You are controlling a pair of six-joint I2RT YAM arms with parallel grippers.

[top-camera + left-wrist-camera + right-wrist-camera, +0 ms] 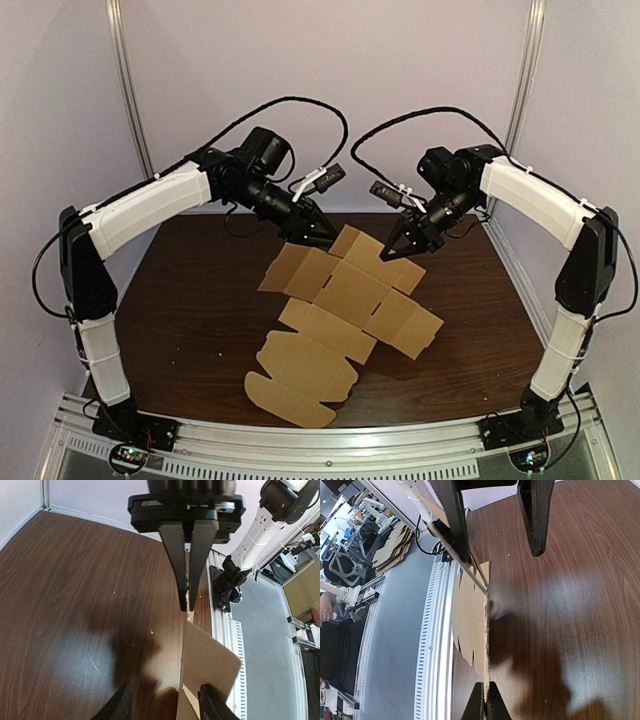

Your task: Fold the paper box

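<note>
The paper box (340, 300) was an unfolded cardboard blank in the middle of the dark wooden desk (190, 290). From the top view its near flaps lay flat towards the arm bases. Its far end was raised off the surface between the two arms. The left claw (322, 236) met that raised end from the left and the right claw (400, 250) met it from the right.

That view did not show the grips; the wrist cameras did. In the left wrist view the right claw (186, 607) had its two fingers almost together, pinching the cardboard edge at their tips. The paper box (210, 665) ran away from the tips as a sheet seen nearly edge-on. At the bottom of that picture the left claw's fingers (120, 707) stood wide apart.

The right wrist view agreed. The left claw (499, 555) was spread wide and gripped nothing. The thin edge of the paper box (470, 615) lay against the inner side of one finger. Whether the far finger touched it, I could not tell. At the bottom edge the right claw (485, 685) was closed on the sheet.
</note>
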